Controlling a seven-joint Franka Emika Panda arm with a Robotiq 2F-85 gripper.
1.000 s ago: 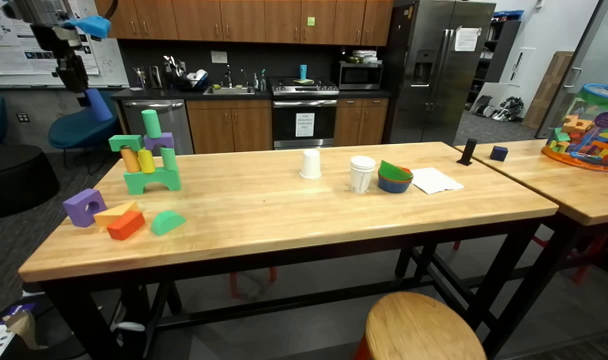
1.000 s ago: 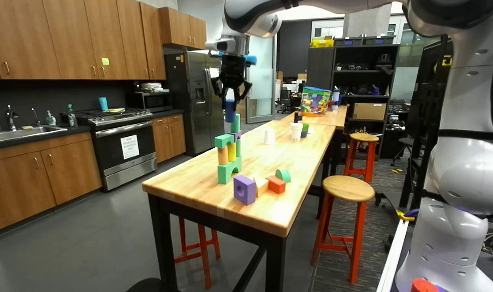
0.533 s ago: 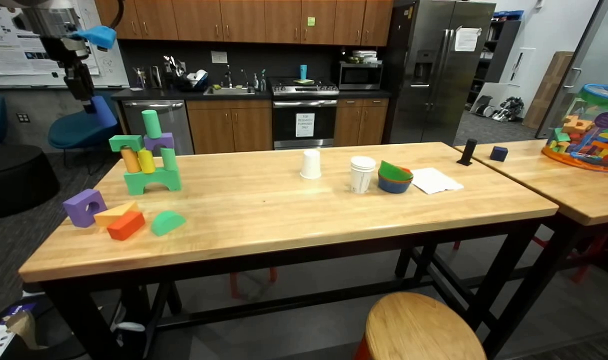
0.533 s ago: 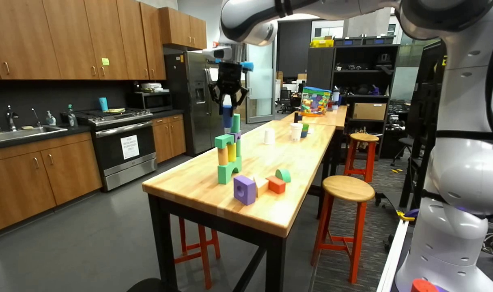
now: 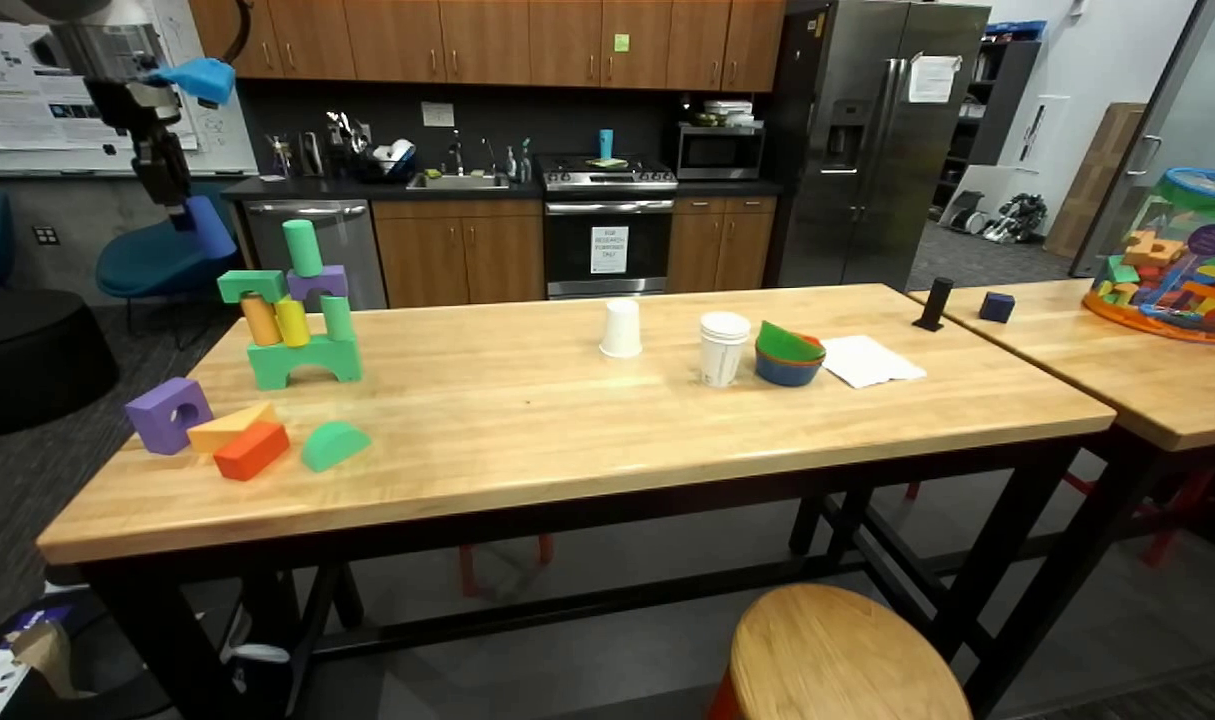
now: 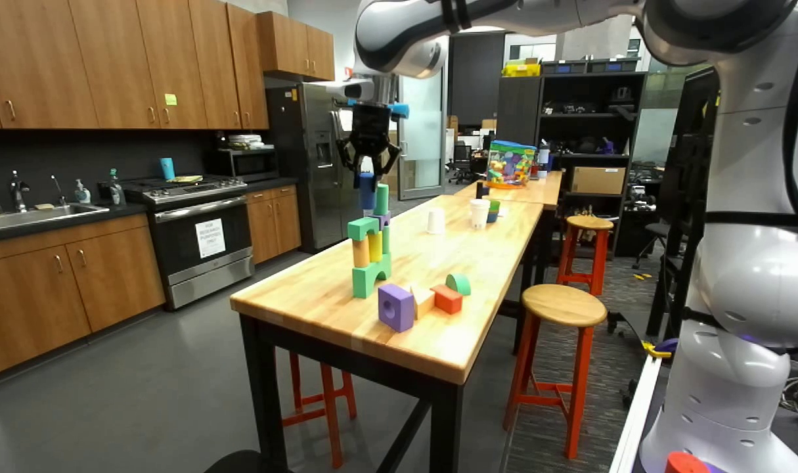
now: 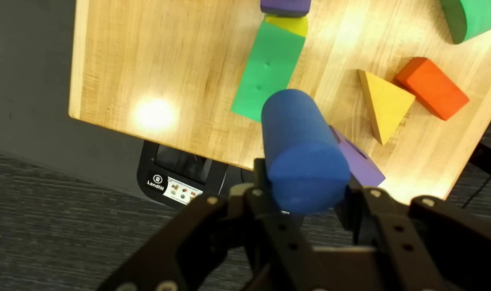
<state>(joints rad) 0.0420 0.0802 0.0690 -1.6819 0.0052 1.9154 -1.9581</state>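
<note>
My gripper [image 5: 179, 208] is shut on a blue cylinder [image 5: 209, 228] and holds it in the air. In an exterior view the cylinder looks tilted. In the wrist view the blue cylinder [image 7: 296, 125] sits between the fingers [image 7: 304, 182], its far end overlapping the end of a flat green block [image 7: 269, 68]. That green block [image 5: 250, 285] tops a block tower, on an orange cylinder [image 5: 261, 320] and a yellow cylinder [image 5: 292, 322] over a green arch [image 5: 307, 360]. Beside it stand a purple arch piece [image 5: 317, 283] and an upright green cylinder [image 6: 382, 199]. The blue cylinder looks apart from the tower.
Loose on the wooden table [image 5: 507, 430] lie a purple block with a hole [image 5: 167, 415], a yellow triangle [image 5: 232, 428], a red block [image 5: 252, 450] and a green half-round [image 5: 334, 445]. Farther along are paper cups [image 5: 622, 328], bowls [image 5: 789, 370] and a napkin [image 5: 872, 362].
My gripper has come down with the blue cylinder and moved a little sideways, toward the tower in an exterior view. Movement in the last half second is slight. The tower has not moved.
</note>
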